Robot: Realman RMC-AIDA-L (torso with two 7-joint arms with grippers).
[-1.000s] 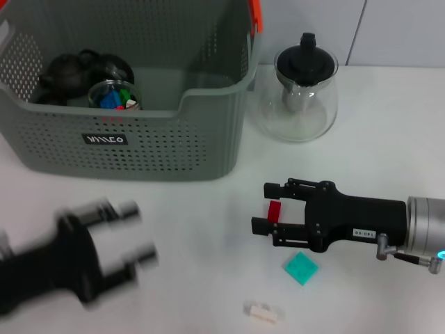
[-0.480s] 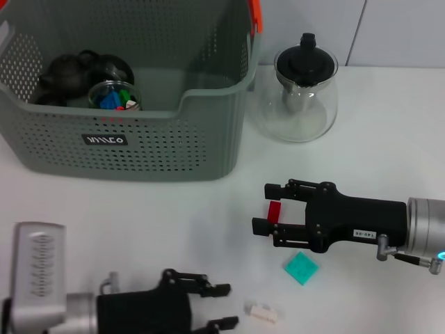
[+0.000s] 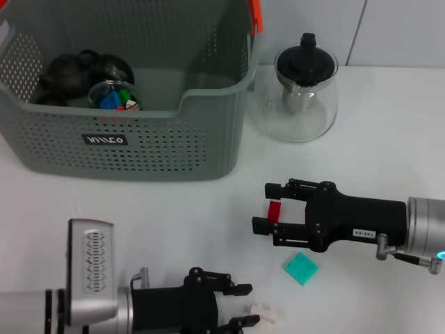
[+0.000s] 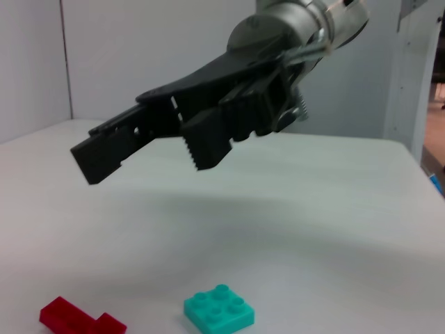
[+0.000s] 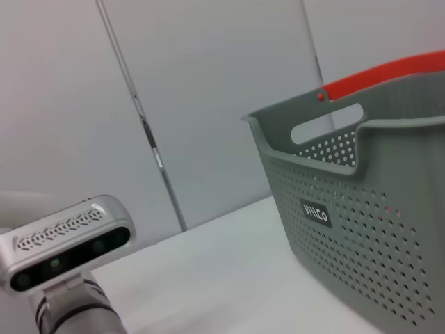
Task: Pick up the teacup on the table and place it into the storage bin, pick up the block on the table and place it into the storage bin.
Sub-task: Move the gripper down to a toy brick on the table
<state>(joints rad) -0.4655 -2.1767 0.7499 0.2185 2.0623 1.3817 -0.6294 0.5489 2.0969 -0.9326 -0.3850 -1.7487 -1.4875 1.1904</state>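
Head view: the left gripper [image 3: 245, 304], jaws apart, reaches a white block [image 3: 263, 313] lying just beside its fingertips. The right gripper [image 3: 264, 207], jaws apart, hovers well above a red block [image 3: 274, 210]. The storage bin [image 3: 174, 142] sits behind.

Left wrist view: the right gripper [image 4: 146, 142] hangs above a teal block [image 4: 218, 311].

Right wrist view: the storage bin [image 5: 361, 229] and the left arm's wrist camera.

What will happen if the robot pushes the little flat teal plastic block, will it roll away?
Probably not. The little flat teal plastic block lies flat on the white table with square corners, so it would likely slide, not roll. It looks small and stiff, so probably light and hard. Its studded top may give fingers some grip, though being so low could make pinching fiddly.
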